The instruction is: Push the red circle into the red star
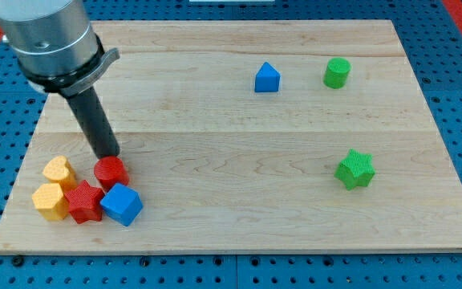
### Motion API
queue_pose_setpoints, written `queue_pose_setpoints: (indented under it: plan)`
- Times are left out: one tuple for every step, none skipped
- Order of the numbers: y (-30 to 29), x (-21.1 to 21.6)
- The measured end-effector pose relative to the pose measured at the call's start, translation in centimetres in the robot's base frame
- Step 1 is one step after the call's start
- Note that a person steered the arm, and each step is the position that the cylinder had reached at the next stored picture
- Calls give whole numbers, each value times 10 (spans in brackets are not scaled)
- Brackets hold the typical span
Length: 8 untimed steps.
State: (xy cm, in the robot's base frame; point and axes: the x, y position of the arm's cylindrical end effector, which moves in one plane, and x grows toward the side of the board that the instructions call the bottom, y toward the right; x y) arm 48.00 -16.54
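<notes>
The red circle (111,171) sits at the lower left of the wooden board (239,209). It touches the red star (83,201), which lies just below and left of it. My tip (107,156) rests against the circle's upper edge, at the end of the dark rod coming down from the view's top left.
A blue cube (122,204) touches the red star's right side, under the circle. A yellow heart (58,171) and a yellow hexagon (50,201) sit left of the star. A blue triangle block (267,78), a green cylinder (337,72) and a green star (354,169) lie at the right.
</notes>
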Motion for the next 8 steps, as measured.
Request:
queue_pose_setpoints:
  plan:
    - [51, -2]
    - [72, 12]
    - [46, 18]
    - [29, 18]
    - [18, 18]
    - [15, 18]
    - [31, 8]
    - [59, -42]
